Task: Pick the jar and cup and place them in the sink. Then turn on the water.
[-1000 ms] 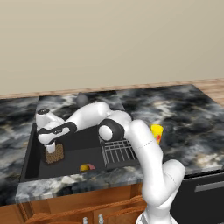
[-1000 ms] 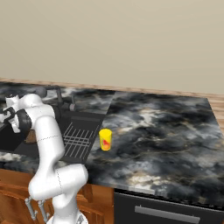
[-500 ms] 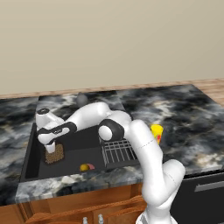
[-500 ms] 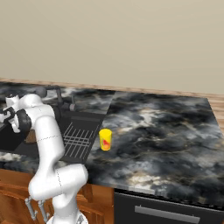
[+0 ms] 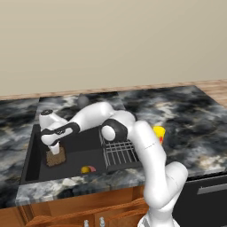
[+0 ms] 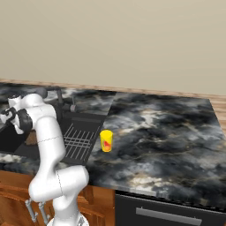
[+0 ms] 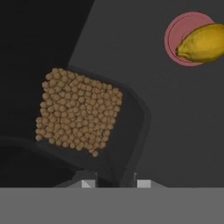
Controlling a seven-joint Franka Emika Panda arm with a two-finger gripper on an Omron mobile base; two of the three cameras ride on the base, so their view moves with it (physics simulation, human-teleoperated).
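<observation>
With the claw [image 5: 55, 150] clamped narrowly on the jar [image 5: 56, 157] at the floor of the sink [image 5: 27, 155], I judged it best to release squarely, then fetch the cup [image 6: 106, 141] from the bench [image 6: 167, 128].

The jar [image 5: 56, 157] is showing a brown, speckled grainy body with a dark glassy rim. The cup [image 6: 106, 141] is glowing bright yellow with a red mark. The sink [image 5: 84, 148] is looking black, its wire rack [image 5: 119, 151] grey. The counter [image 6: 167, 128] is showing dark marbling with white veins. A yellow-and-pink blob [image 7: 199, 40] is lying on the sink floor.
</observation>
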